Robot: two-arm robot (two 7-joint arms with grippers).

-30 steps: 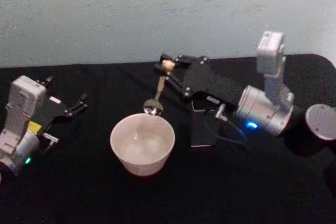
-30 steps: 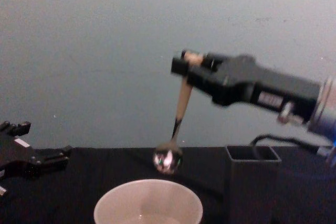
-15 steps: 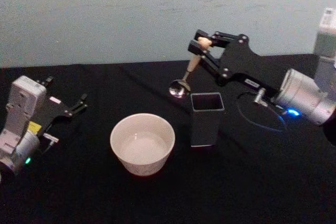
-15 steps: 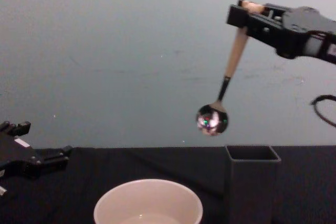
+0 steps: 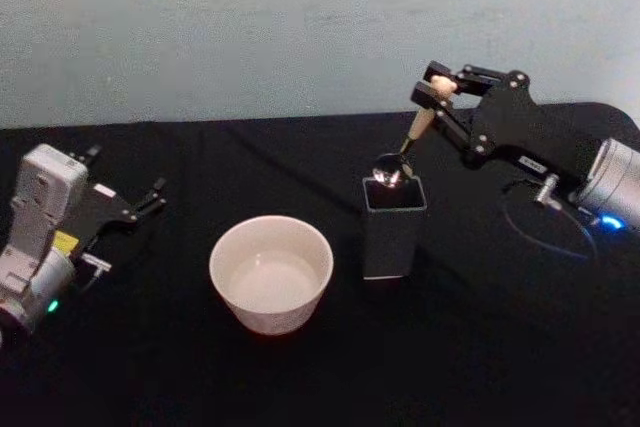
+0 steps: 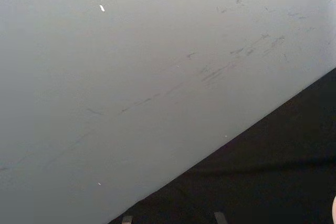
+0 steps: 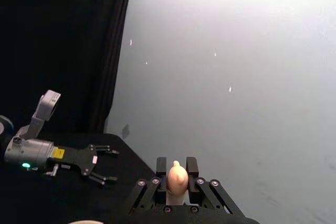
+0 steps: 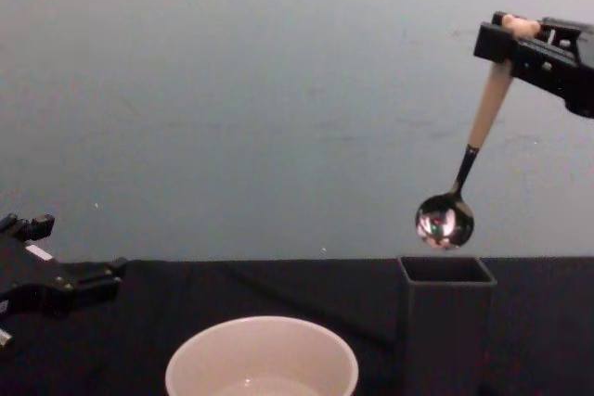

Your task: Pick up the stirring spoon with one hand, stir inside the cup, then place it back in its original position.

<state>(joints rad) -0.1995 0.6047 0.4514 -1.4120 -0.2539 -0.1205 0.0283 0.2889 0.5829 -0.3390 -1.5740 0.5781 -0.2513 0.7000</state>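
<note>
Stirring spoon (image 8: 481, 122) in raised right claw (image 8: 507, 32) above holder (image 8: 445, 322)

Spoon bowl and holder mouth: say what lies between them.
Nothing: in the chest view the stirring spoon, held by the right gripper, hangs above the holder, gap bare.

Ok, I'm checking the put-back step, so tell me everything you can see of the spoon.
The spoon is slim: beige handle, dark neck, shiny round metal bowl. It hangs tilted, bowl down, just above the open holder, clear of its rim. The right tool is shut on the handle's top.
</note>
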